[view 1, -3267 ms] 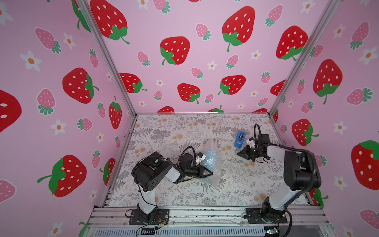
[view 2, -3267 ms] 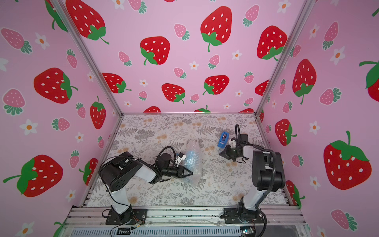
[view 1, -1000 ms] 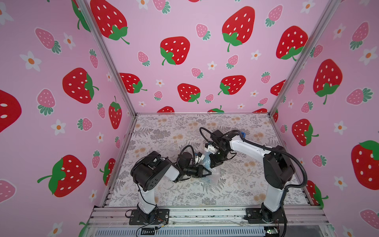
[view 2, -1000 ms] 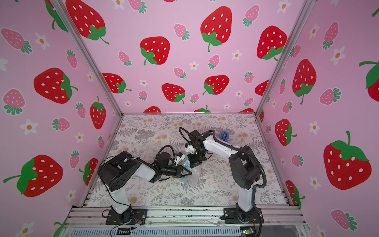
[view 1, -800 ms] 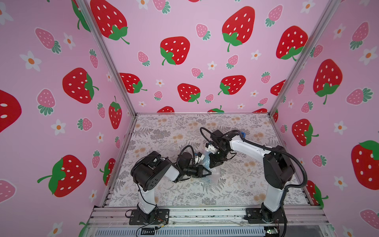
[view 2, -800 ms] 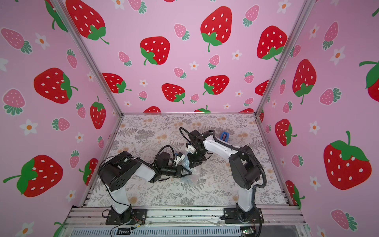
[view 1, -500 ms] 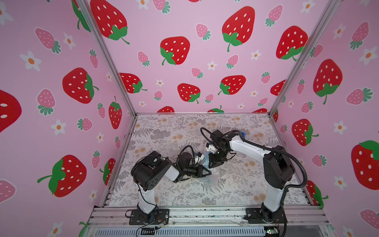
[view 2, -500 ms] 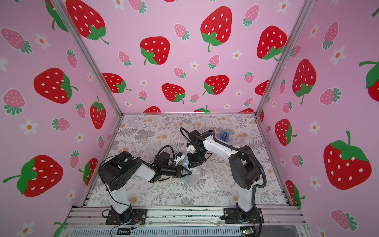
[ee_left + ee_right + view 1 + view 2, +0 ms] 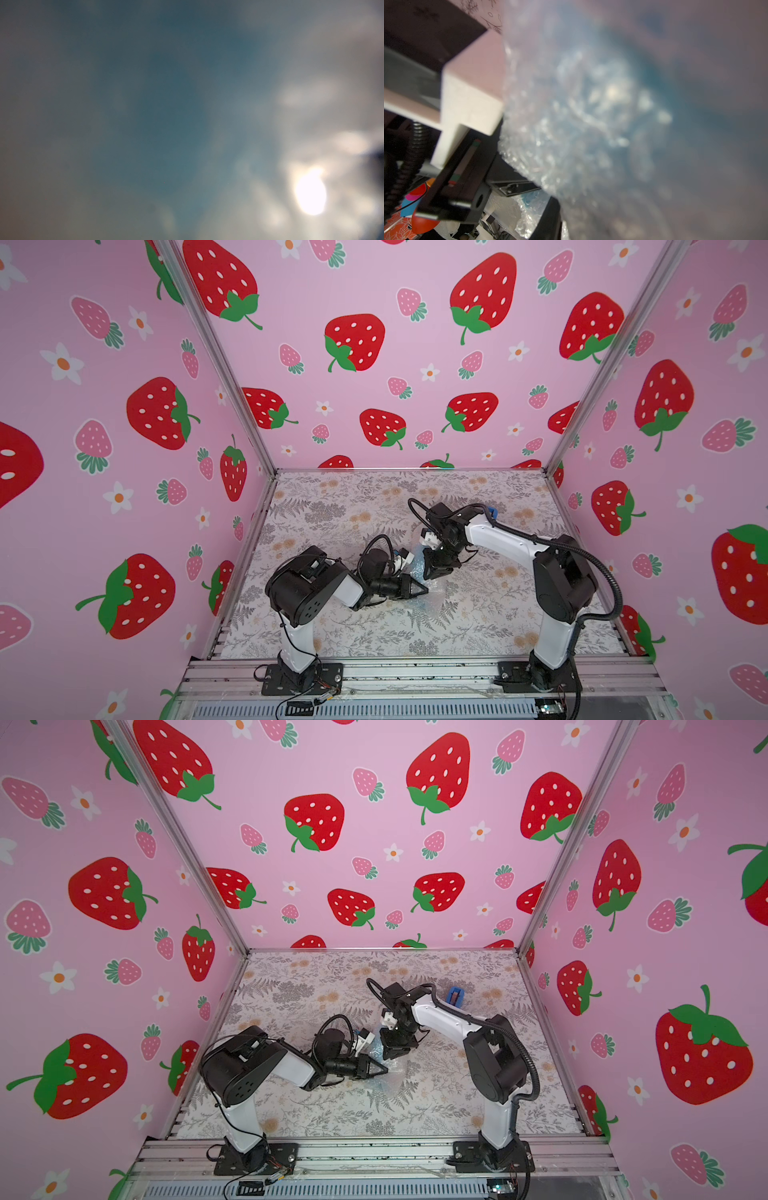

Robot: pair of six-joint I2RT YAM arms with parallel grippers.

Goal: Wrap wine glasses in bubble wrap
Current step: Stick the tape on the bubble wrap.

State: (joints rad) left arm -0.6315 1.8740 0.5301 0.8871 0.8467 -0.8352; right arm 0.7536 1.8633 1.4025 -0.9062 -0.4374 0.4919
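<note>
Bubble wrap [image 9: 434, 598]: lying bunched near the middle of the table [image 9: 332, 506], a little toward its near edge, showing in both top views. Covering the light-blue wine glass [image 9: 420, 607] (seen only as a blue tint through the film, its pose not readable). Filling most of the right wrist view as shiny, blurred bubbles over a blue patch, and blanketing the left wrist view completely in grey-blue blur.

Left end effector [image 9: 420, 591]: reaching in low from the near-left side, clenched, fingertips meeting on a fold of the wrap.

Right end effector [image 9: 437, 572]: pointing down from the far side, sitting at the wrap's far edge just beside the left one; released or clenched, cannot tell (jaws hidden by its own body and the film).

Blue tape dispenser [image 9: 456, 995]: standing well apart toward the far-right corner, behind the right arm.
</note>
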